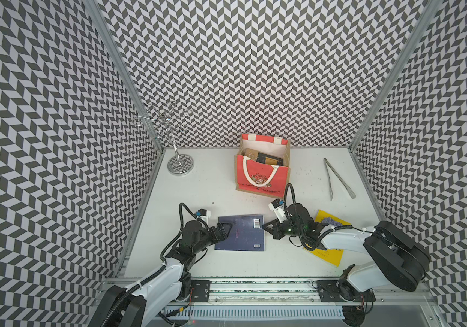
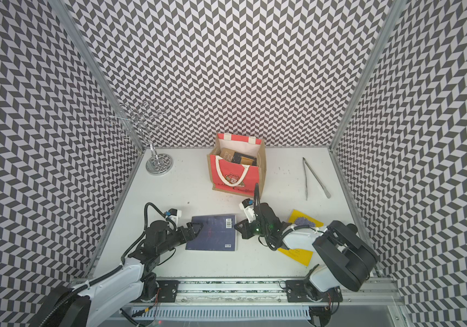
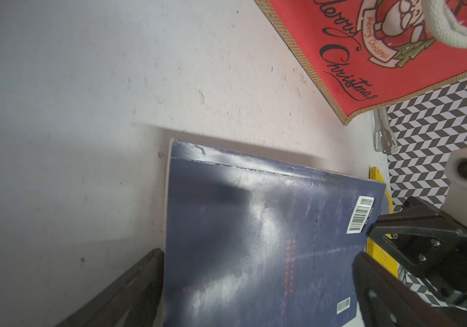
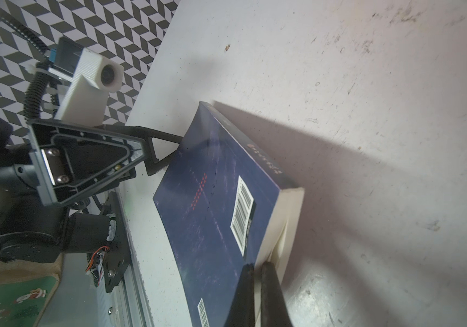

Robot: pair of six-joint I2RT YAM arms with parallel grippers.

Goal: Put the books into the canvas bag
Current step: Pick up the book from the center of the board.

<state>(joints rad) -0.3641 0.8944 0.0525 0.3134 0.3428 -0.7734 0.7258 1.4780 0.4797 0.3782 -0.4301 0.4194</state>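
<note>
The navy book (image 1: 243, 236) lies flat on the surface (image 1: 212, 192), between the two pincers. The left pincer (image 1: 224, 230) gapes wide at one edge, gripping nothing. The right pincer (image 1: 265, 226), fully closed, has its tips against the opposite page edge. The canvas bag (image 1: 263, 175) stands beyond the right pincer, with other books (image 1: 263, 158) inside.

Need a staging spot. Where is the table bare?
Bare: between wire stand and canvas bag; between bag and tongs; front strip between navy book and rail. Crowded: left pincer and right pincer flank that book; right arm overhangs the yellow book.
</note>
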